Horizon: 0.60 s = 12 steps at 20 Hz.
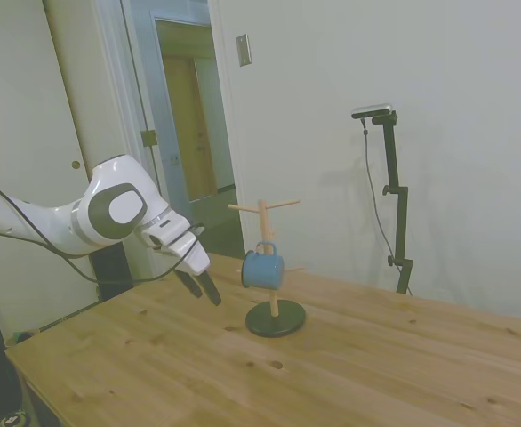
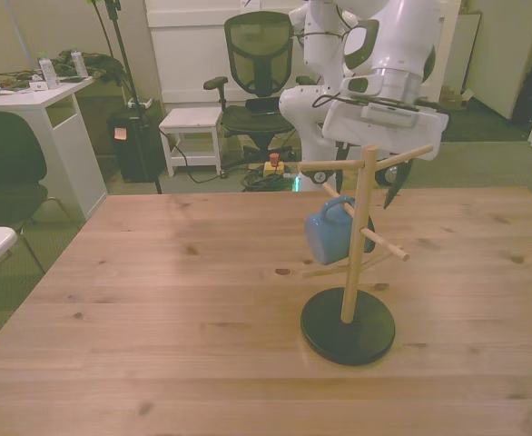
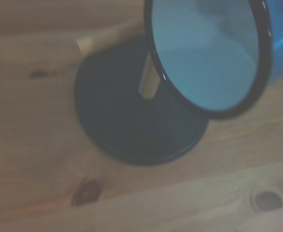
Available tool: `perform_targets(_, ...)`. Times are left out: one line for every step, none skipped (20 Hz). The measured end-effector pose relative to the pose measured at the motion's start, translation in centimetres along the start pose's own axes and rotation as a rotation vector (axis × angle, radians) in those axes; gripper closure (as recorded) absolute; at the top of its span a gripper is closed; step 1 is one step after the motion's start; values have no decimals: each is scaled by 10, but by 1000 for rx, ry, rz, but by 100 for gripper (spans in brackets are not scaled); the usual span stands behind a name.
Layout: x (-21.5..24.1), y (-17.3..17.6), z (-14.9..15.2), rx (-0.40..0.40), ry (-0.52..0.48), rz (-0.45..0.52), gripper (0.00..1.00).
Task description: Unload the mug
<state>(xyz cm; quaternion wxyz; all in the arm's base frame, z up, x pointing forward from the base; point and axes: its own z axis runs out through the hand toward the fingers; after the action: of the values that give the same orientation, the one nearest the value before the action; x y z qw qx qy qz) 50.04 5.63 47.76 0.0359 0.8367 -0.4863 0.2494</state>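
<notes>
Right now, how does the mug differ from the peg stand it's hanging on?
The mug is light blue with a dark rim; the peg stand is pale wood on a black round base. The mug is much shorter than the stand. The mug hangs tipped by its handle off a peg, clear of the table, while the stand stands upright on it. Neither is touched by the gripper.

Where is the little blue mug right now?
The small light-blue enamel mug hangs by its loop handle on a peg of the wooden peg stand, on the front view's left of the post, above the stand's round black base.
</notes>
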Motion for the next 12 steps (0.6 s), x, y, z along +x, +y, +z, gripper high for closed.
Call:
perform_targets(-3, -8, -2, 4, 41, 12, 0)
perform_targets(-3, -20, -1, 6, 113, 43, 0)
perform_targets(-5, -22, 0, 5, 141, 46, 0)
perform_targets(-7, -23, 2, 8, 162, 49, 0)
perform_targets(-10, -26, 5, 11, 178, 52, 0)
perform_targets(-14, -30, 7, 14, 197, 58, 0)
perform_targets(-17, -33, 9, 15, 216, 67, 0)
perform_targets(-20, -36, 9, 24, 237, 79, 0)
perform_targets(-24, -39, 8, 35, 260, 92, 0)
perform_targets(-27, -42, 5, 45, 285, 105, 0)
perform_targets(-27, -44, 3, 52, 317, 119, 0)
perform_targets(-28, -46, 2, 58, 349, 134, 0)
